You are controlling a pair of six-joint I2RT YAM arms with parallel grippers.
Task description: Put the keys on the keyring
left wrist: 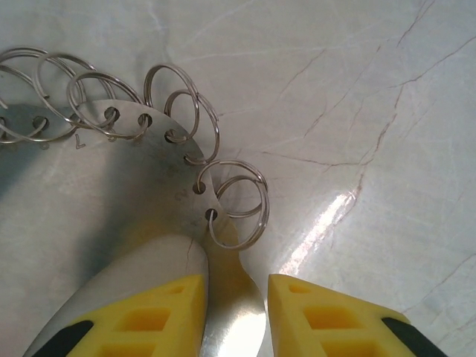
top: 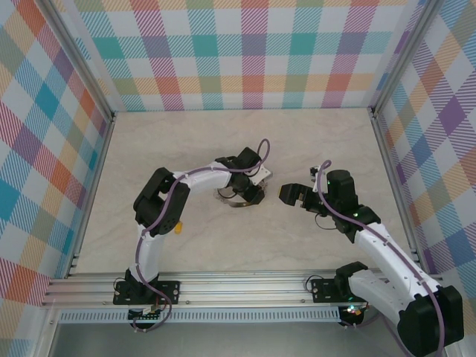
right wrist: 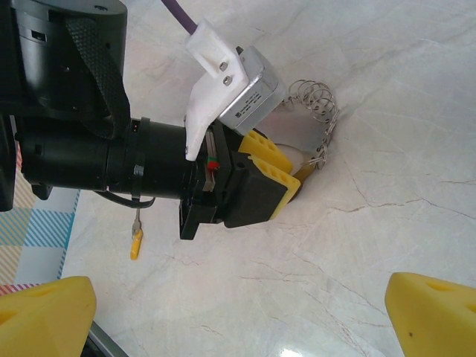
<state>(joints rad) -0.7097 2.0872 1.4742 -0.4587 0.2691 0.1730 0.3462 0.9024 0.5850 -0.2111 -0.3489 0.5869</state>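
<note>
So the keyring (left wrist: 130,126) here is really a curved flat metal strip with a row of small split rings (left wrist: 236,199) hooked through holes along its edge. It's lying on the marble-look tabletop (left wrist: 357,111). The left gripper (left wrist: 236,282) has its yellow pads still part open, about to pinch the plain tail end of that strip, edge to edge as far as I can tell from its wrist view. Makes sense to me: holding the bare end will pin the whole thing down and leave the rings sticking out free for threading.

The right gripper (right wrist: 238,320) hangs near the keyring, on the side away from the left arm. It's spread as wide as it goes, with nothing in it, and faces the rings.

The key (right wrist: 136,242), a tiny yellow-orange head with a thin blade, lies flat on the table well apart from the keyring, back past the left gripper's wrist, and nothing's touching it. My read is that nothing's threaded yet, and the free gripper has to fetch that key first.
</note>
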